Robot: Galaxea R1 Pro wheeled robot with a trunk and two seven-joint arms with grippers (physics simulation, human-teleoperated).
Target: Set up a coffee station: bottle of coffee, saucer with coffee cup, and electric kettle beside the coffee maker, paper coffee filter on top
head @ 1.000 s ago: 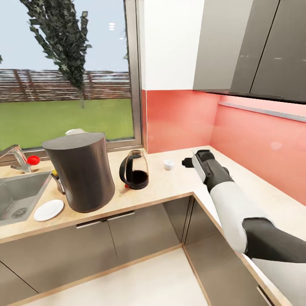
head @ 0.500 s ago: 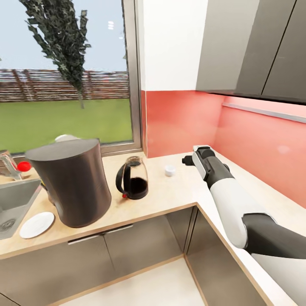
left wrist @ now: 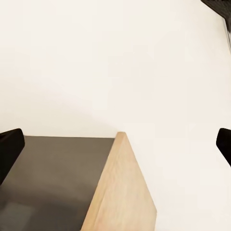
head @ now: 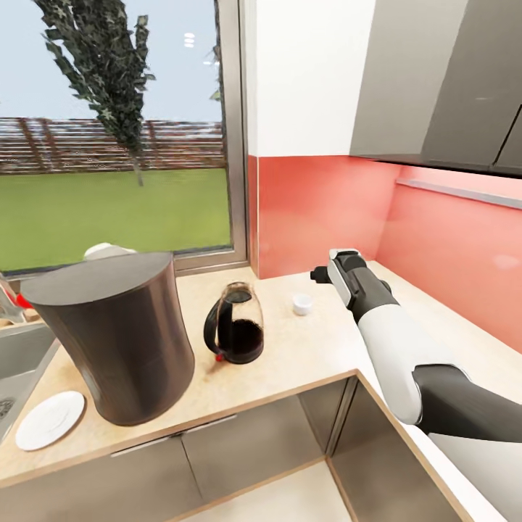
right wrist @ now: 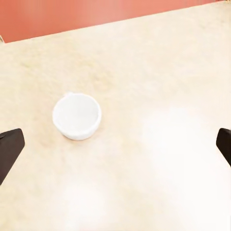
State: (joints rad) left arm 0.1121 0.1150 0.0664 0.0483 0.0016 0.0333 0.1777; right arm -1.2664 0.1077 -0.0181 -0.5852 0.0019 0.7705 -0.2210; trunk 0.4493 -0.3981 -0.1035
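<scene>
The big dark coffee maker (head: 116, 333) stands on the light wood worktop (head: 304, 362), near its front edge. Just beside it, toward the corner, stands the electric kettle (head: 237, 323) with its see-through brown body and black handle. On the other side of the coffee maker, the flat white saucer (head: 49, 419) lies by the sink (head: 14, 362). The little white coffee cup (head: 302, 304) sits alone, farther back on the worktop, close to the red wall (head: 319, 210), and well apart from the saucer. The right arm (head: 391, 348) reaches out over the corner of the worktop. Its right pincer (right wrist: 115, 144) hangs above the cup with the two dark tips wide apart, one on each side, and nothing between them but the worktop and the cup below. The cup is upright and looks empty. The left pincer (left wrist: 115, 144) is also spread wide and holds nothing. Under it is a pale floor (left wrist: 120, 62) and the edge of a wood board (left wrist: 120, 192) on a dark grey cabinet side (left wrist: 53, 183). A window (head: 116, 130) behind the worktop shows grass and a tree.
</scene>
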